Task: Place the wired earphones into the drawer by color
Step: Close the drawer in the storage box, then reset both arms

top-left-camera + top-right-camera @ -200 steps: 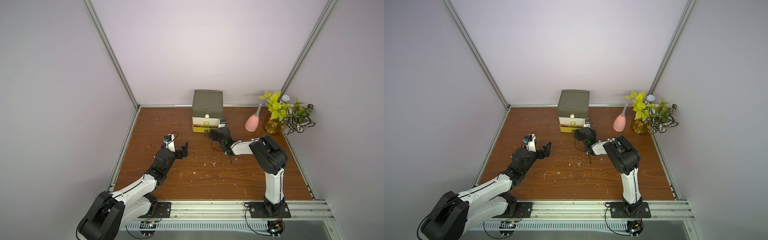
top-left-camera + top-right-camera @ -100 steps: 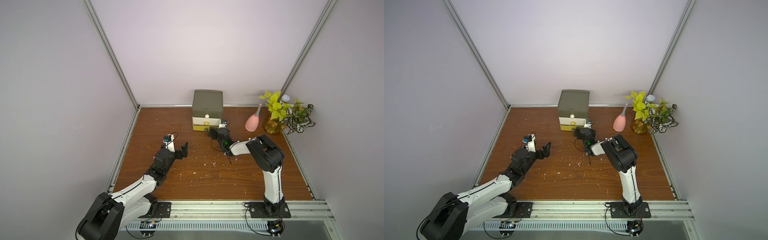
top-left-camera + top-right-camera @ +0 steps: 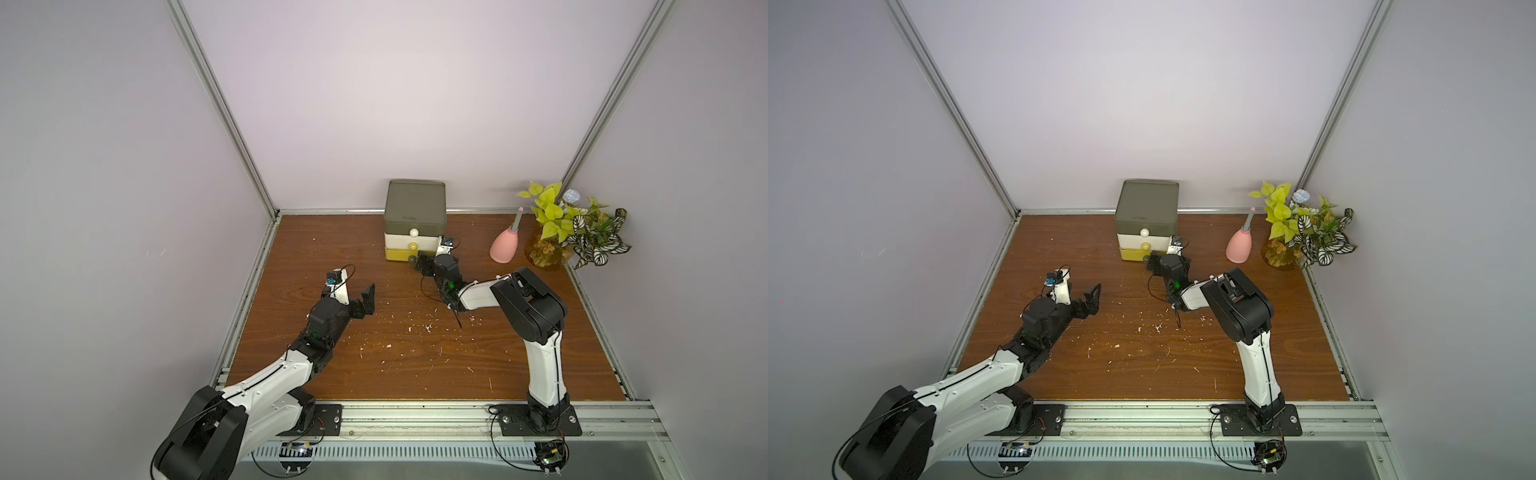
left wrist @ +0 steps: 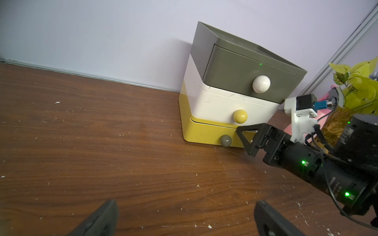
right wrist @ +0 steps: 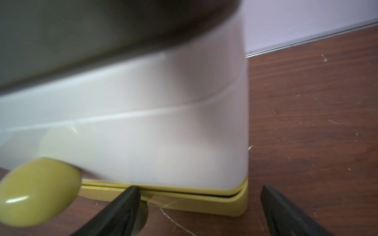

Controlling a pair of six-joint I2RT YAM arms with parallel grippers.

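Observation:
The drawer (image 3: 414,208) (image 3: 1147,208) stands at the back middle of the wooden table: olive-grey on top, cream in the middle, yellow at the bottom (image 4: 208,132), all pushed in. My right gripper (image 3: 423,266) (image 3: 1154,266) (image 5: 199,192) is open, low at the yellow drawer's front. The grey knob (image 4: 287,140) (image 5: 143,216) shows partly behind one finger. My left gripper (image 3: 353,297) (image 3: 1077,299) (image 4: 185,206) is open over bare wood to the left, with nothing between its fingers. No wired earphones are in view.
A pink bulb bottle (image 3: 505,249) and a potted plant (image 3: 569,224) stand at the back right. White scraps (image 3: 426,328) litter the table's middle. Walls close in on three sides, and a metal rail (image 3: 415,415) runs along the front.
My right gripper has barely moved at the yellow drawer's front, still by the grey knob. The left arm has stayed where it was.

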